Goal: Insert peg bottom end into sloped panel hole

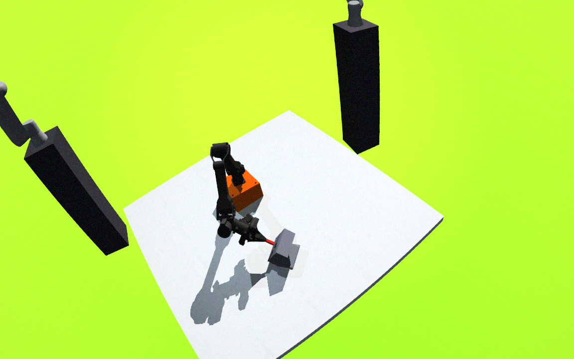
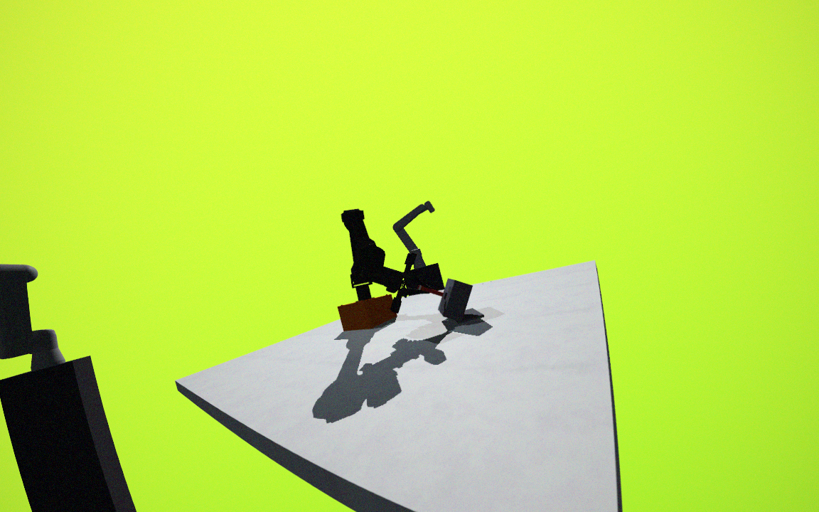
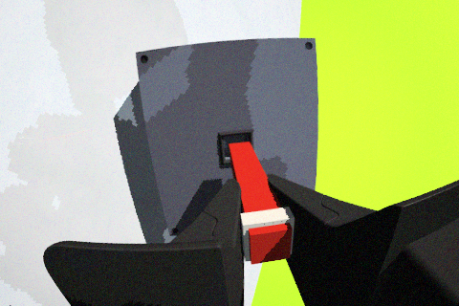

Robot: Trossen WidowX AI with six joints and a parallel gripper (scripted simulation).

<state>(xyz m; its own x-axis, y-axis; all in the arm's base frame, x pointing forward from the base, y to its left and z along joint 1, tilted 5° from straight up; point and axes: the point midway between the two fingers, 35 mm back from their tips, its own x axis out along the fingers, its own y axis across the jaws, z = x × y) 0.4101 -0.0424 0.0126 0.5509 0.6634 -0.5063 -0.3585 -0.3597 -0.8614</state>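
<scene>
One white table [image 1: 347,214] [image 2: 527,382] is supporting the grey sloped panel [image 1: 283,245] [image 2: 457,298] [image 3: 282,91]. The gripper [image 1: 263,239] [image 2: 414,286] [image 3: 251,186], nearly closed, is gripping the red peg [image 1: 269,242] [image 2: 430,290] [image 3: 251,177], whose tilted far end is overlapping the square hole [image 3: 223,149] in the wrist view; insertion depth is remaining indeterminable.

The top camera is looking steeply down from high and far off; the exterior one is watching the counter [image 1: 347,187] [image 2: 514,395] obliquely, also from afar. Both are sharing the orange base [image 1: 253,196] [image 2: 361,314]. The wrist camera is facing the panel [image 1: 283,243] [image 2: 458,299] [image 3: 287,96] closely.
</scene>
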